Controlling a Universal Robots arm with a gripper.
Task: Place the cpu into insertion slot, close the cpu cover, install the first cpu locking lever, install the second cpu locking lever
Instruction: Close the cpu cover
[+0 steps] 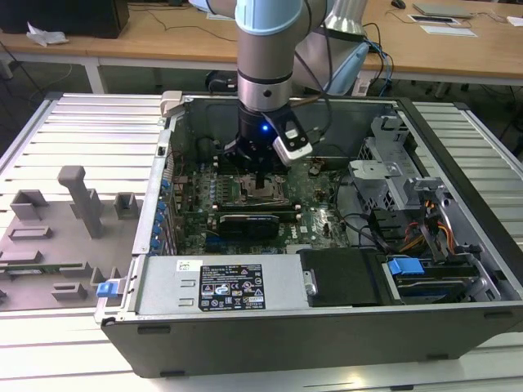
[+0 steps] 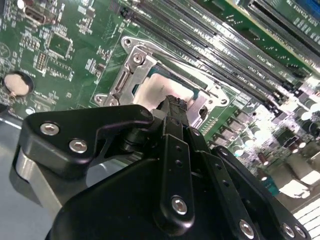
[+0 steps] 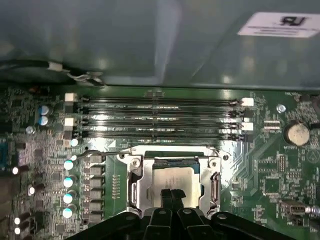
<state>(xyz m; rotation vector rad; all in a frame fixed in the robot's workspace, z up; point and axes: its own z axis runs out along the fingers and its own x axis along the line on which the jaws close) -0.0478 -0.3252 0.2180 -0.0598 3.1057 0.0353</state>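
Note:
The cpu (image 3: pixel 175 177) lies flat in the insertion slot (image 1: pixel 260 193) on the green motherboard, its pale silvery top showing through the window of the cpu cover (image 3: pixel 136 187). The cover's metal frame lies down around the chip. In the second wrist view the cpu (image 2: pixel 152 92) and the cpu cover (image 2: pixel 129 75) sit just beyond the black fingers. My gripper (image 3: pixel 172 196) is shut with nothing between its fingertips, which stand at the chip's near edge, touching or just above it. In the exterior view my gripper (image 1: pixel 260 181) hangs straight over the slot inside the open computer case.
Long memory slots (image 3: pixel 160 117) run beside the socket, with the case wall (image 3: pixel 150 40) behind them. A row of capacitors (image 3: pixel 68 181) and a coin battery (image 3: pixel 296 133) flank it. A black graphics card (image 1: pixel 249 222), the power supply (image 1: pixel 221 286) and drive cages (image 1: pixel 409 220) crowd the case.

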